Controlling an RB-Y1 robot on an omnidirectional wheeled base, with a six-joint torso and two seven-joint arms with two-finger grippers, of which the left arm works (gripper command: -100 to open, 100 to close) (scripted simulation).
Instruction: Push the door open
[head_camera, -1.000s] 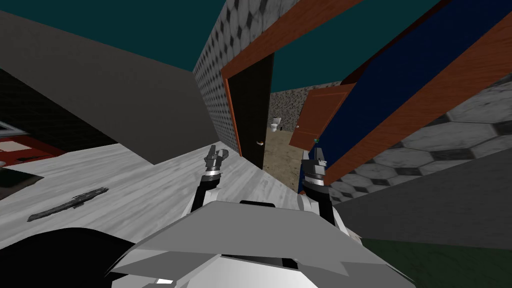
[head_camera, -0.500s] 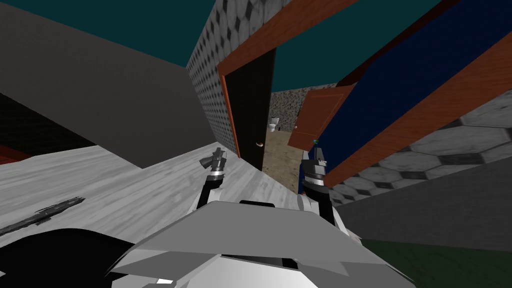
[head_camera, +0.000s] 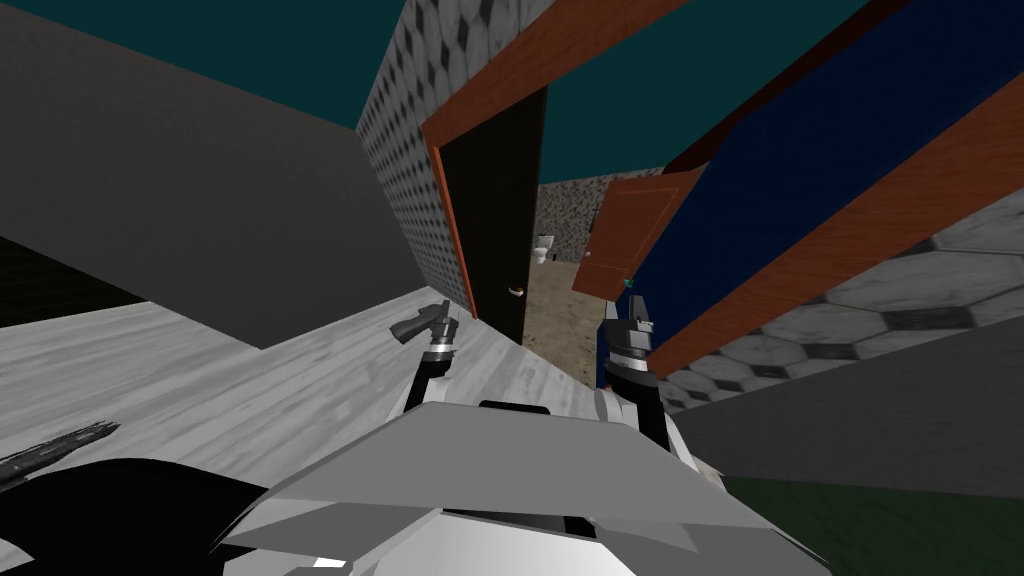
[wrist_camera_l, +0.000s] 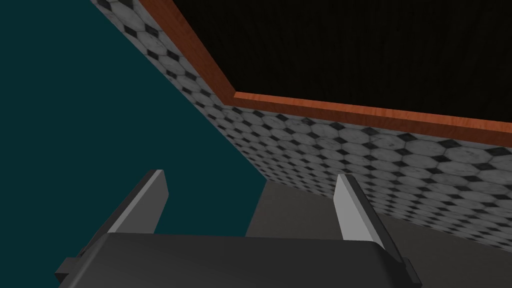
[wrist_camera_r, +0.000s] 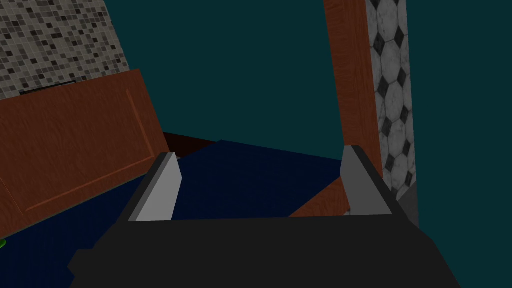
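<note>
- The whole head view slides since a second ago, so my base is turning; the pale plank floor (head_camera: 250, 370) and grey wall drift left and the doorway frame (head_camera: 450, 210) looms larger.
- The dark blue door (head_camera: 800, 160), which I take as the task's door, stands on the right of the opening, swung well off the frame, and holds the same place in view throughout.
- A black panel (head_camera: 495, 200) with a small handle (head_camera: 517, 291) sits on the left side of the opening; a gap between it and the blue door shows a beige room with a brown door (head_camera: 625, 240) and a toilet (head_camera: 543, 247).
- Judgement: the door looks mostly open, and the turn lines me up for more push or passage.
- The right gripper (head_camera: 630, 308) stays at the blue door's lower near edge; its fingers (wrist_camera_r: 160, 190) are spread wide and hold nothing. Contact unclear.
- The left gripper (head_camera: 408, 324) still points up and forward, clear of the door, fingers (wrist_camera_l: 350, 210) spread and empty.
- A dark streak of debris (head_camera: 50, 445) on the floor has slid toward the left edge.
</note>
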